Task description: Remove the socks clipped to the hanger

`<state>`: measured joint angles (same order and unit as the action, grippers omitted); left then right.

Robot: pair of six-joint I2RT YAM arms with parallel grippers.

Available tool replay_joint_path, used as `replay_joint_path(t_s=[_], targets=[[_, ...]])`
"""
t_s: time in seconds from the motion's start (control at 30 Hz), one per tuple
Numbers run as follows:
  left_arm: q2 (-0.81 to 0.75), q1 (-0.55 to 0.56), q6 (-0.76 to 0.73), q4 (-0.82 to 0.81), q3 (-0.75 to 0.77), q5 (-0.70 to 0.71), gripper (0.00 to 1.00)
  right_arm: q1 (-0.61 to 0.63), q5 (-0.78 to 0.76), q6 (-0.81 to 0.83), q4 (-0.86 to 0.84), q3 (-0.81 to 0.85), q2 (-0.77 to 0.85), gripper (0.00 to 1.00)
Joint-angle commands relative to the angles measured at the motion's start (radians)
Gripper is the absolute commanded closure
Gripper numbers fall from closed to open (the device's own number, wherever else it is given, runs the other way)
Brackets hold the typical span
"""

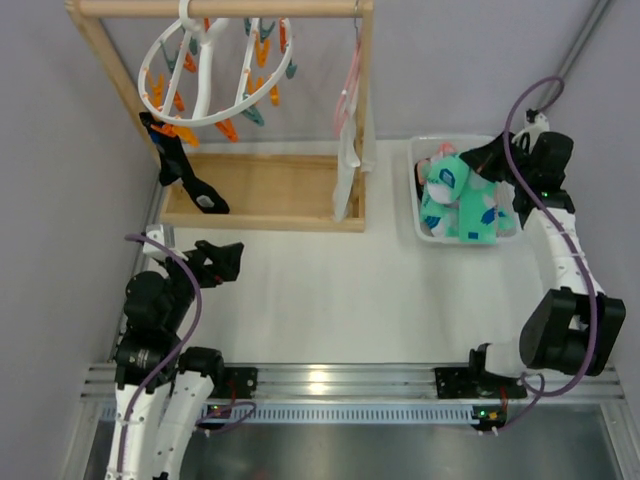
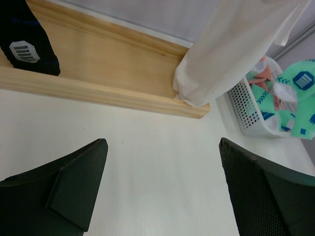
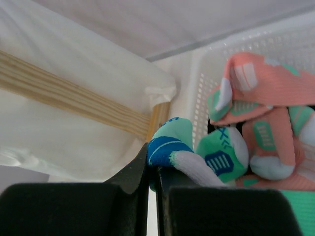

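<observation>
The white ring hanger (image 1: 215,75) with orange and teal clips hangs from the wooden rack's top bar. One black sock (image 1: 182,168) with blue and white marks still hangs from a clip at its left edge; it also shows in the left wrist view (image 2: 24,42). My left gripper (image 1: 225,262) is open and empty over the table, in front of the rack (image 2: 162,147). My right gripper (image 1: 478,160) is over the basket, shut on a mint-teal sock (image 3: 170,142) with a blue band. More mint-teal socks (image 1: 470,210) and salmon-pink socks (image 3: 261,88) lie in the basket.
The white perforated basket (image 1: 416,205) stands at the back right (image 2: 251,110). The wooden rack's base (image 1: 265,190) lies at the back left. A long white and pink cloth (image 1: 350,130) hangs from the rack's right post, close to the basket (image 3: 74,64).
</observation>
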<state>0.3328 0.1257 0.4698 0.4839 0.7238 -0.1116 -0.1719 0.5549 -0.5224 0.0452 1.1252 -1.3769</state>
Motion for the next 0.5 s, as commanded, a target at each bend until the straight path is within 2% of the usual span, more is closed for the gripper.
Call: replay_joint_path(t_s=[0.0,0.17,0.3,0.47], targets=[[-0.031,-0.005,-0.039,0.01,-0.004,-0.002,0.02,0.0,0.062,-0.039,-0.094,0.146,-0.031,1.0],[-0.058,-0.003,-0.04,0.016,-0.011,0.013,0.02,0.002,0.056,-0.06,-0.05,0.317,-0.25,1.0],[-0.066,0.002,-0.037,0.018,-0.014,0.016,0.02,0.0,0.08,-0.079,-0.047,0.384,-0.401,1.0],[-0.066,0.005,-0.036,0.016,-0.015,0.013,0.02,0.0,0.033,-0.076,-0.053,0.432,-0.542,1.0]])
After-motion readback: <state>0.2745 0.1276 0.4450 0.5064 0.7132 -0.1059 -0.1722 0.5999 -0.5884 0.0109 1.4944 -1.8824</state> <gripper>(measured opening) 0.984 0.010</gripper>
